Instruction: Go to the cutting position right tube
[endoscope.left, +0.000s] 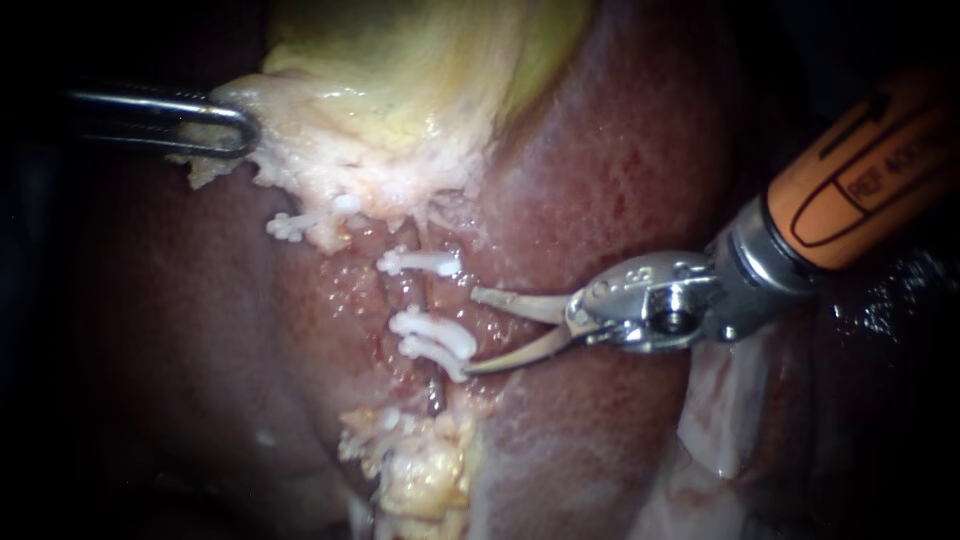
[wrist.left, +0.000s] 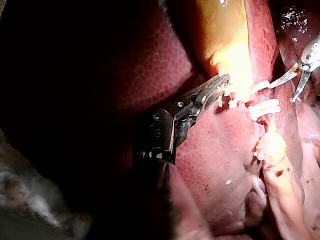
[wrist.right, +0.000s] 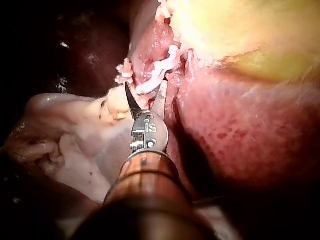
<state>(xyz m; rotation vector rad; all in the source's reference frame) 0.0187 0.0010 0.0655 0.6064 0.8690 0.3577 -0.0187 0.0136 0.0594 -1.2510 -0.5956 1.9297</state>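
So, endoscope view: the right instrument (endoscope.left: 470, 332) slants in from 2 o'clock with its blades parted and aimed at 9 o'clock. Their tips sit beside the right tube (endoscope.left: 425, 295), which runs 12-to-6 dead centre between white clips (endoscope.left: 435, 335), and the left instrument (endoscope.left: 240, 130) lies level from 9 o'clock. Left wrist view shows better that its jaws are clamped on the pale edge of the gallbladder (wrist.left: 222, 30). Right wrist view has a clip between the open blades, but the tube itself is hard to make out.
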